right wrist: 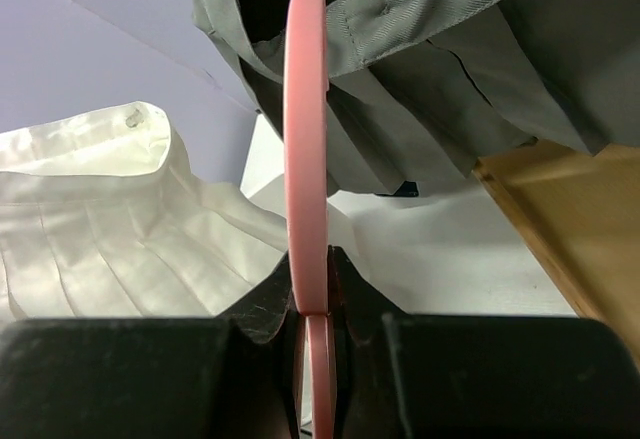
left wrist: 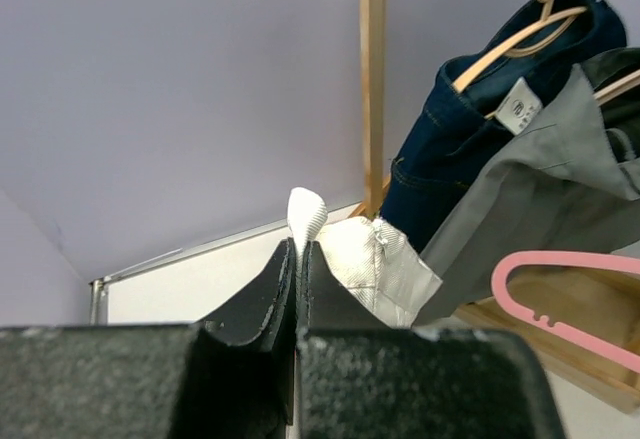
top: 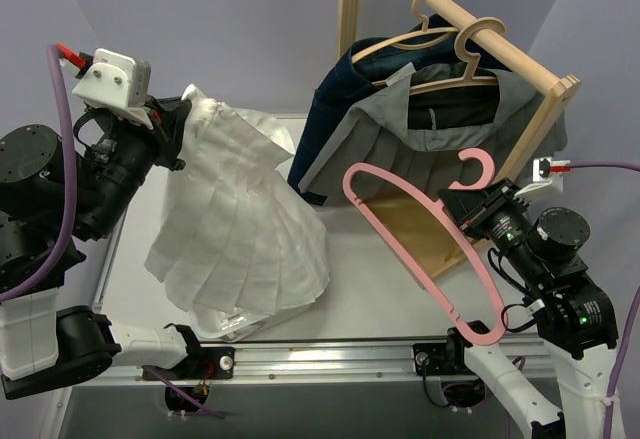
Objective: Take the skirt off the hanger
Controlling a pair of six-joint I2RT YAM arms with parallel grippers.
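Skirt (top: 240,229) dangles pinched tight in the left gripper (left wrist: 298,267), right gripper (right wrist: 315,309) clamped on the pink hanger (right wrist: 305,109) nearby.

One white skirt (top: 240,219), one pink hanger (right wrist: 305,109), two wooden hangers (top: 465,44), one rack (top: 520,59)

To the left of the rack (top: 500,44), which is of pale yellow-brown wood, we see a plain white skirt (top: 240,249) with narrow pleats. In front of the rack, the hanger (top: 484,335) is pink, one even colour. On the rack hang a grey pleated garment (top: 400,144) and a dark blue garment (top: 325,119) with a small white label (left wrist: 520,109), both on beige wooden hangers (top: 462,44). Under the rack the table (top: 380,299) is white, and behind it the wall (top: 200,19) is pale violet. Both the left gripper (left wrist: 298,269) and the right gripper (right wrist: 312,294) are black.
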